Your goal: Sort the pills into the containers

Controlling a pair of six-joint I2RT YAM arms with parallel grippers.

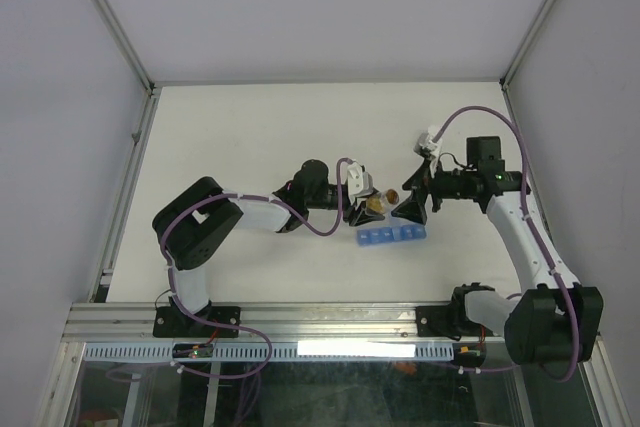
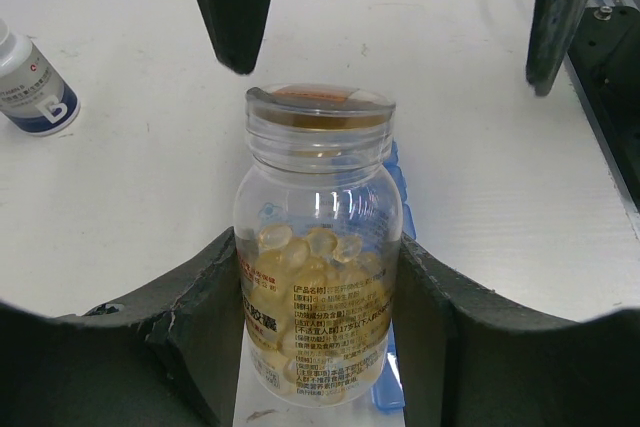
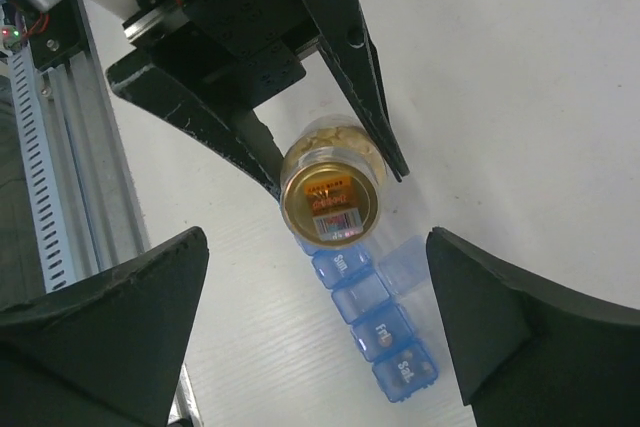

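Left gripper [image 2: 318,242] has the bottle [image 3: 330,182] clamped round its belly, one finger on each side, jaws about half closed on it. The pills [image 2: 325,272] sit loose inside, heaped at the end between those fingers. And the cap [image 2: 318,107] is on, so nothing is sorted yet.

Over to the right gripper [image 3: 315,242]: jaws spread wide, holding nothing. The cap faces straight into that opening, centred between the two fingers and just ahead of their tips, with clear air on both sides.

Here's what matters: the bottle's long axis runs from the left jaws directly at the right ones, neck first. The right arm looks the only one free to take the cap. My read is a short push forward, a squeeze, then a twist.

The organizer [image 3: 375,322] lies just below the cap, its row trailing off toward one right finger, with one lid apparently standing open. A white bottle [image 2: 30,87] sits well off beyond the left jaws.
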